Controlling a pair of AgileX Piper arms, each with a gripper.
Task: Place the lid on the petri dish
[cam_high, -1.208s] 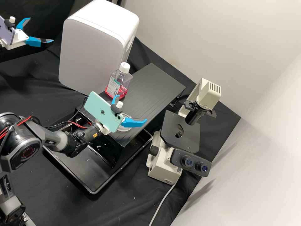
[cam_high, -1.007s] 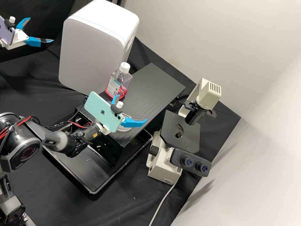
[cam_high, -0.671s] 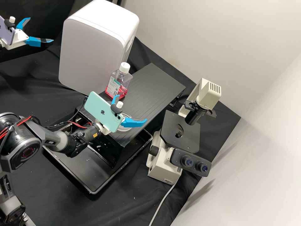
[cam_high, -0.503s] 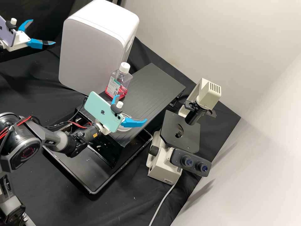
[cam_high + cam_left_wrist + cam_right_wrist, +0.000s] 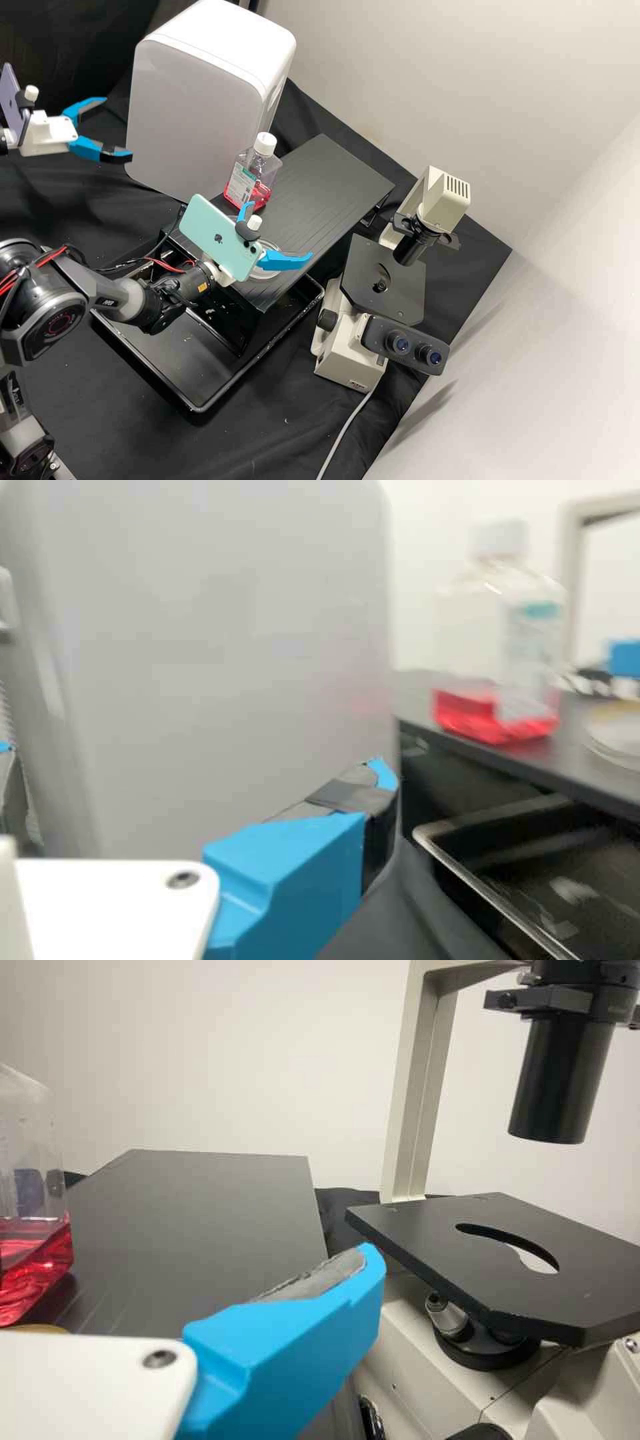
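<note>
Petri dish point(image 5: 267, 244) on raised black platform point(image 5: 327, 180), by its near edge, close to pink flask point(image 5: 250, 175). Right tool point(image 5: 281, 231) spread wide astride it; contact unclear. Left tool point(image 5: 117, 128) open, beside white box point(image 5: 200, 93).

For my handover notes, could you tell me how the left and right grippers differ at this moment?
The left gripper hangs in the air beside the white box; the right gripper sits low over the black platform. The left brackets nothing; the right brackets the petri dish. Both are open.
</note>
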